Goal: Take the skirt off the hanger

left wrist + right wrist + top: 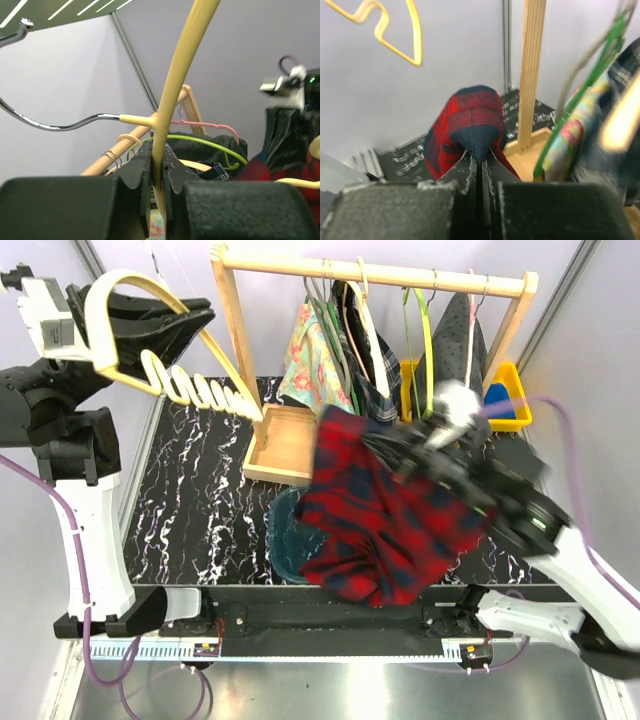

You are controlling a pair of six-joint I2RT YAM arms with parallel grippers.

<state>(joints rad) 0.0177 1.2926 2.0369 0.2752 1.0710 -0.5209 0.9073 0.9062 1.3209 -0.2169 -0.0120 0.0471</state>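
My left gripper (185, 322) is shut on a bare cream-yellow hanger (150, 360) and holds it high at the upper left; in the left wrist view the hanger's bar (172, 90) runs up from between my closed fingers (160, 172). My right gripper (385, 445) is shut on the waistband of a red and navy plaid skirt (385, 510). The skirt hangs free of the hanger over the table's front middle. In the right wrist view the skirt (470, 120) bunches just above my closed fingers, and the hanger (395, 30) shows at the top left.
A wooden clothes rack (370, 275) stands at the back with several garments on hangers (340, 350) and a wooden base tray (285, 445). A dark teal bowl (290, 535) sits under the skirt. A yellow bin (510, 400) stands at the back right.
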